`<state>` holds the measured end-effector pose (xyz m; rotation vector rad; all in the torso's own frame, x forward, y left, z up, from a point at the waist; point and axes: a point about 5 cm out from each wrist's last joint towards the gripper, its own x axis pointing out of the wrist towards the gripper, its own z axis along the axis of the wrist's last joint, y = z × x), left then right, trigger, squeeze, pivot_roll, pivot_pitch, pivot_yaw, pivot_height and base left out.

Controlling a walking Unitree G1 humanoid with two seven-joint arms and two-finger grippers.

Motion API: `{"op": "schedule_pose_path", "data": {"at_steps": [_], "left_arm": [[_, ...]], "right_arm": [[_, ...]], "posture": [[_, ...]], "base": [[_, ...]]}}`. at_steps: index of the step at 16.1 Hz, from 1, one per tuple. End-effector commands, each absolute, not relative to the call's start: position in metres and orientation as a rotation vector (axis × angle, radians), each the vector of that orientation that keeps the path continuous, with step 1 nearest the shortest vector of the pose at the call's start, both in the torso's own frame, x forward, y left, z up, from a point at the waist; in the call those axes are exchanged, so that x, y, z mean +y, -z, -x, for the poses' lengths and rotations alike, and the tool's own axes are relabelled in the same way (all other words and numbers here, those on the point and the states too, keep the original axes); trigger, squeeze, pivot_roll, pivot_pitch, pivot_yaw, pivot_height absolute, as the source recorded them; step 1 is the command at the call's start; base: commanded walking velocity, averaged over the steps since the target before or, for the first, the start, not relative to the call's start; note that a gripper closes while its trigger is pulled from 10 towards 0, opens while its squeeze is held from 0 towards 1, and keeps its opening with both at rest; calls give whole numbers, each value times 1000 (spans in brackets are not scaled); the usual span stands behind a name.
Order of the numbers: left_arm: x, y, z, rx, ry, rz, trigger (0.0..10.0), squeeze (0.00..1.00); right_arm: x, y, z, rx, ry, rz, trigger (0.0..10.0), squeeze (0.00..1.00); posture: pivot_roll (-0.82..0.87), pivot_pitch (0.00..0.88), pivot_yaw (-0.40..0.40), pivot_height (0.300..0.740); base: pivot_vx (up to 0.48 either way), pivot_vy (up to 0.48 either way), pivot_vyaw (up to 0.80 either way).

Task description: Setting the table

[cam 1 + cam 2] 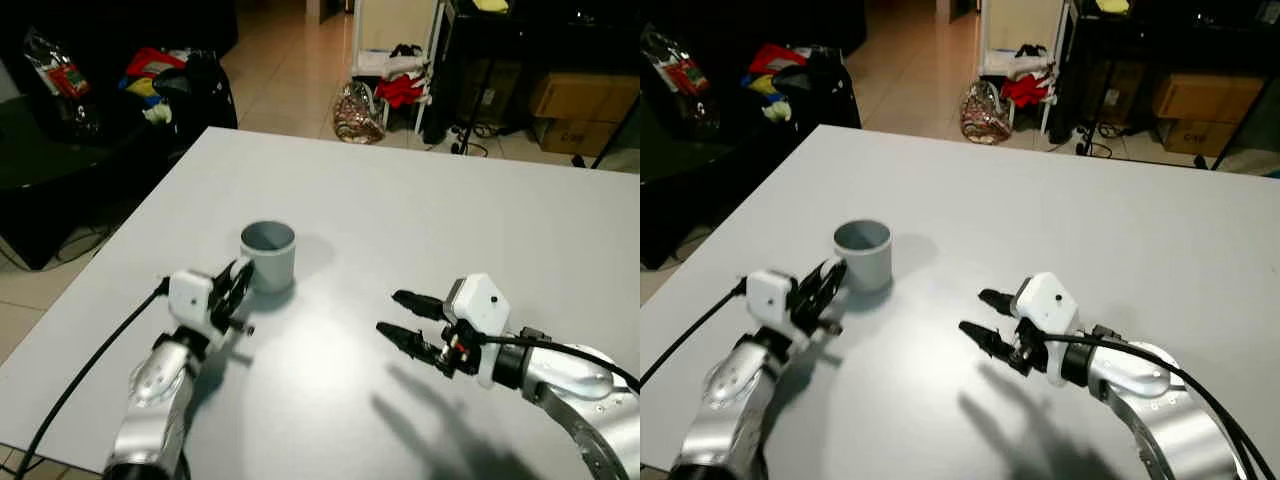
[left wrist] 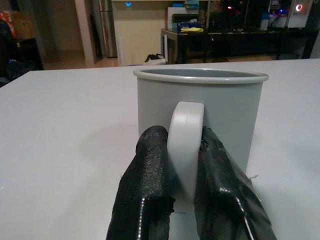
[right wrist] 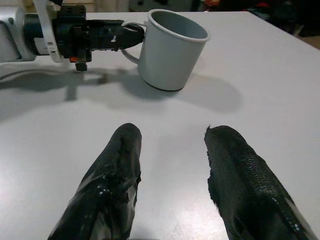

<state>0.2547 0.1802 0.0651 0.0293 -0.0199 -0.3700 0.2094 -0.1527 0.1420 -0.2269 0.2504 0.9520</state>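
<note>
I have the left gripper (image 1: 238, 283) pinched on the handle of the grey mug (image 1: 268, 256), upright on the tabletop (image 1: 420, 220) at its 1 o'clock, while my right gripper (image 1: 404, 320) hovers spread and empty, well apart at the mug's 4 o'clock.

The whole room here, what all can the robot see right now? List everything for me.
mug: one, grey, upright on the table, handle toward the left arm
table: one, white, in front of the robot
patterned bag: one, brownish, on the floor beyond the table
red cloth: one, on a white rack behind the bag
cardboard boxes: two, brown, far right
left gripper: black fingers closed on the mug's handle
right gripper: black fingers apart, over bare table right of the mug
</note>
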Motion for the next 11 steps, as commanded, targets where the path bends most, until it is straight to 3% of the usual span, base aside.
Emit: {"op": "schedule_pose_path", "data": {"at_steps": [1,4,5,6,11], "left_arm": [[179,-57,-249,28,397,-35,10000,0],[177,-52,-246,59,413,-15,10000,0],[177,-51,-245,81,424,6,10000,682],[178,-52,-244,91,439,17,10000,1000],[189,-74,-228,52,522,39,10000,1000]], "right_arm": [[-151,-144,-207,243,-997,218,10000,0],[-151,-142,-203,281,-1071,225,10000,0],[-152,-142,-203,288,-1080,228,10000,0],[-152,-142,-203,288,-1083,226,10000,0],[-154,-145,-202,286,-1103,215,10000,0]], "posture": [[-2,0,26,740],[3,0,18,740],[3,0,17,740],[3,0,16,740],[3,0,24,740]], "base": [[0,0,0],[0,0,0],[0,0,0],[0,0,0],[0,0,0]]}}
